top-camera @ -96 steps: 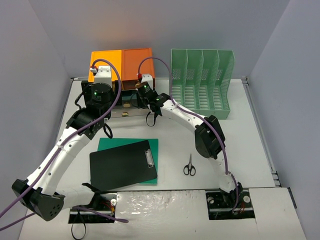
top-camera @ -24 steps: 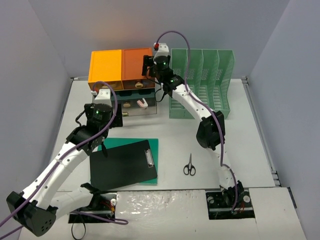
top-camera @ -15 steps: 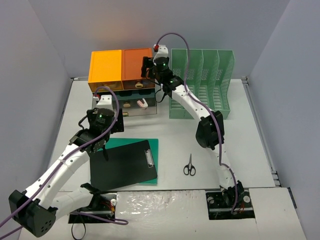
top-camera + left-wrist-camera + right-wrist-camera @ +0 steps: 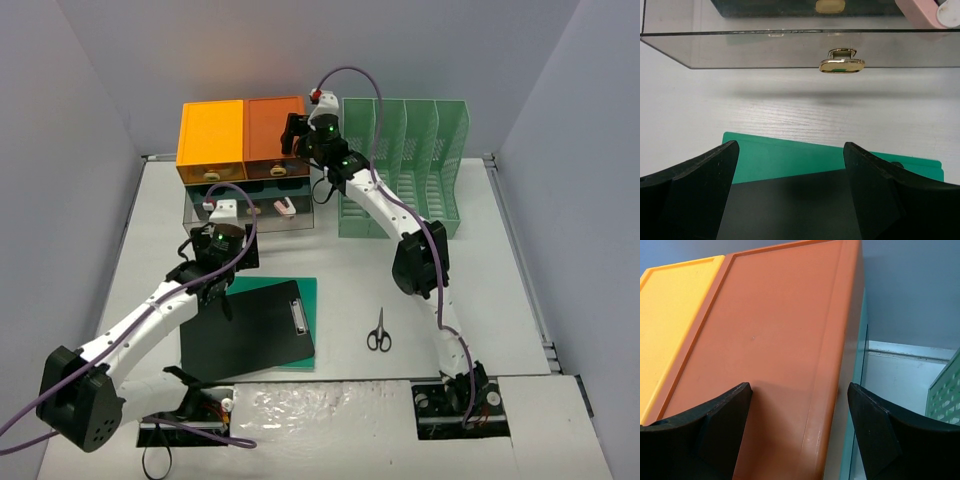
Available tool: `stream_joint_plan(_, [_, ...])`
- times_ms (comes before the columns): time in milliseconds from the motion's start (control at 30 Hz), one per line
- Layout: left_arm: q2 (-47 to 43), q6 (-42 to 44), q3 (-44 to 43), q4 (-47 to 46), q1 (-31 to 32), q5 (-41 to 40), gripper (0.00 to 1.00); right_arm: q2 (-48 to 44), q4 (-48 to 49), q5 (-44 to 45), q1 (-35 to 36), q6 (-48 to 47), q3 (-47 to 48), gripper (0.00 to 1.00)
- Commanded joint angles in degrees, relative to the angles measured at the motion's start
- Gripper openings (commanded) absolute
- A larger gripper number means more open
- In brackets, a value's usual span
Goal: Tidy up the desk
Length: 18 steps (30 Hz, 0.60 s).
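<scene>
The white desk [image 4: 480, 290] holds a black clipboard [image 4: 247, 330] lying on a green folder [image 4: 308, 290], and scissors [image 4: 379, 331]. My left gripper [image 4: 217, 298] is open and empty, low over the clipboard's far edge. In the left wrist view [image 4: 790, 200] it faces the clear drawer [image 4: 740, 50], which has a gold handle [image 4: 841, 64]. My right gripper [image 4: 292, 135] is open and empty above the orange-topped drawer unit [image 4: 245, 135]. The right wrist view [image 4: 800, 435] shows it over the unit's dark orange lid [image 4: 765, 340].
The clear drawer [image 4: 250, 212] stands pulled out, with a pink-and-white object [image 4: 285, 207] inside. A green slotted file rack [image 4: 405, 165] stands at the back right, beside the unit. Grey-lilac walls enclose the desk.
My left gripper has drawn back from the drawer unit toward me, to above the clipboard. My right gripper rose from the drawer front to above the unit. The drawer now stands out.
</scene>
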State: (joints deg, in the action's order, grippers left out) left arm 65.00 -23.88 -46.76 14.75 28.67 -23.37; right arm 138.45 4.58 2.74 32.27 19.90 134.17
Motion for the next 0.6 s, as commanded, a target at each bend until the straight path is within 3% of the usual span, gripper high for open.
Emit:
stream_joint_plan(0, [1.8,0.3,0.3,-10.7,-0.1,-1.1,0.83,0.2,-0.2,-4.2,-0.2,0.9,1.8,0.74])
stream_joint_plan(567, [11.3,3.5,-2.3,-20.4,-0.9,-2.2,0.83,-1.1,-5.2,-4.8,1.2,-0.4,-0.6,0.61])
